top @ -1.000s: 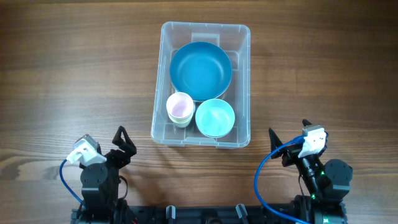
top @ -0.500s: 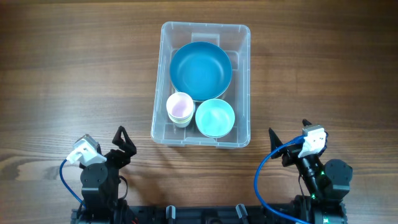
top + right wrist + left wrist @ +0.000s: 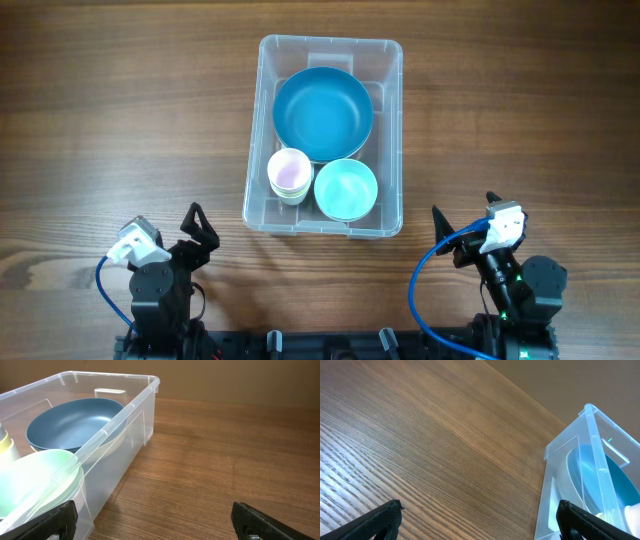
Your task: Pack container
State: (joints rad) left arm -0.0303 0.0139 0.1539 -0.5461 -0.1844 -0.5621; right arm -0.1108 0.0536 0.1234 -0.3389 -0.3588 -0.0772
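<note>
The clear plastic container (image 3: 392, 120) stands at the table's middle back. It holds a large blue bowl (image 3: 323, 113), a light green bowl (image 3: 346, 189) and a pale pink cup (image 3: 289, 172). The container also shows in the left wrist view (image 3: 555, 450) and the right wrist view (image 3: 135, 405). My left gripper (image 3: 198, 230) is open and empty near the front left edge, and its fingertips show in the left wrist view (image 3: 480, 522). My right gripper (image 3: 445, 232) is open and empty near the front right, also seen in the right wrist view (image 3: 152, 520).
The wooden table (image 3: 120, 120) spreads around the container. Blue cables (image 3: 415, 290) run along both arm bases at the front edge.
</note>
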